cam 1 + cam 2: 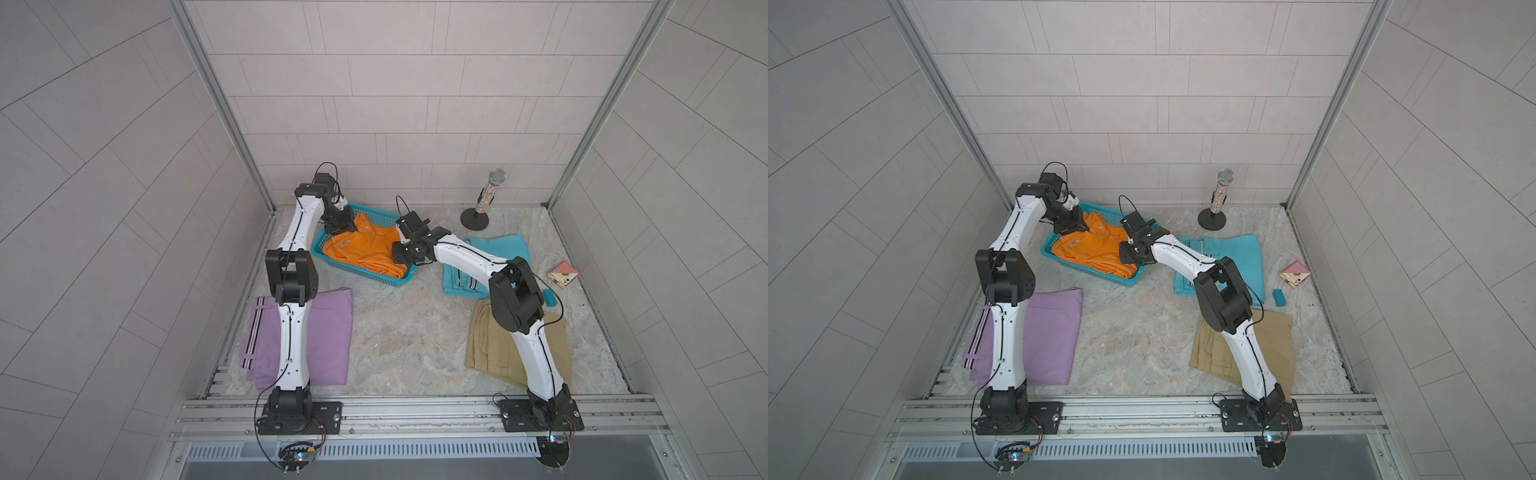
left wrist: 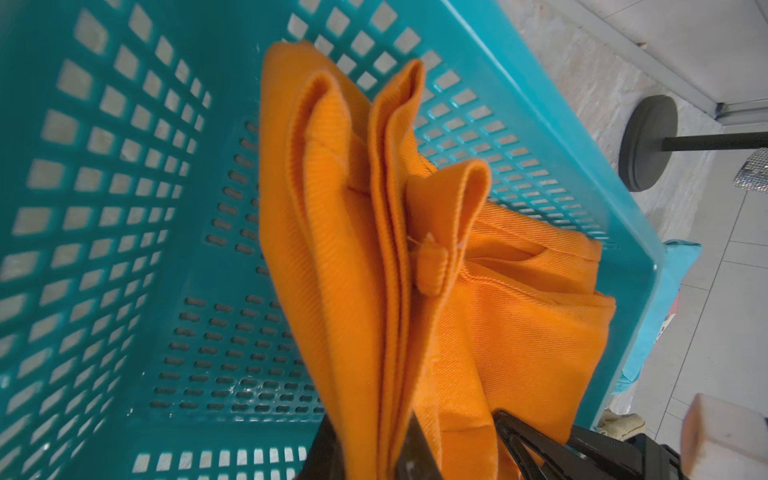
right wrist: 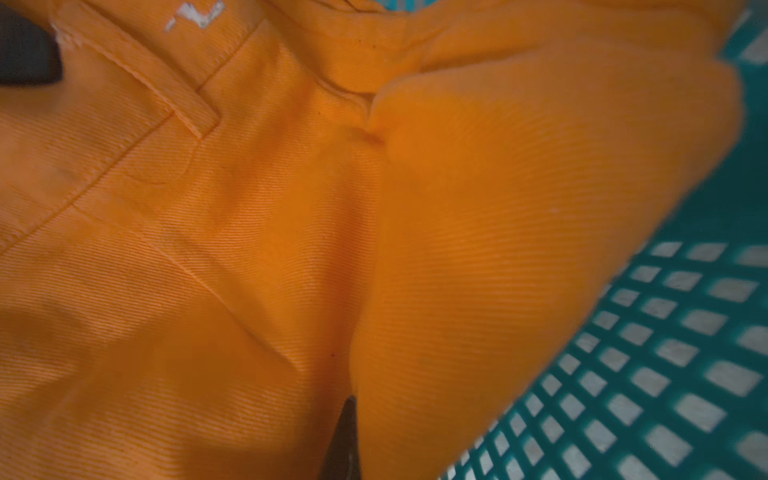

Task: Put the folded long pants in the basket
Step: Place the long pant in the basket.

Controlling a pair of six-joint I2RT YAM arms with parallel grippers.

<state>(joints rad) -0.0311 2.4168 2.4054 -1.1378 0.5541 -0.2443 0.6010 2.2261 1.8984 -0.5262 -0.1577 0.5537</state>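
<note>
In a top view, the basket (image 1: 356, 275) sits at 11 o'clock on the counter (image 1: 407, 332), its long axis running roughly 10 to 4 o'clock. The orange pants (image 1: 365, 249) lie inside it along that same axis, bunched rather than flat. My left end effector (image 1: 341, 227) has their 10 o'clock end. My right end effector (image 1: 400, 255) is at their 3 o'clock edge, over the basket's near-right corner. The garment spans the gap between the two, with the basket floor straight beneath, so I judge the coming move is down and let go, nothing sideways.

Both top views show the lilac pants (image 1: 1050, 332) at 8 o'clock under my left arm. The khaki pants (image 1: 1281, 345) are at 4 o'clock under my right. The turquoise pants (image 1: 1241, 257) are at 2 o'clock, just beside the basket and nearer my right arm.

In the left wrist view, my jaws are clamped narrow on the stacked orange folds, whose edges stand on end above the mesh floor.

In the right wrist view, one finger (image 3: 345, 436) shows, closed almost fully, with an orange fold bulging from it. It looks pinched, though the other finger is hidden.
</note>
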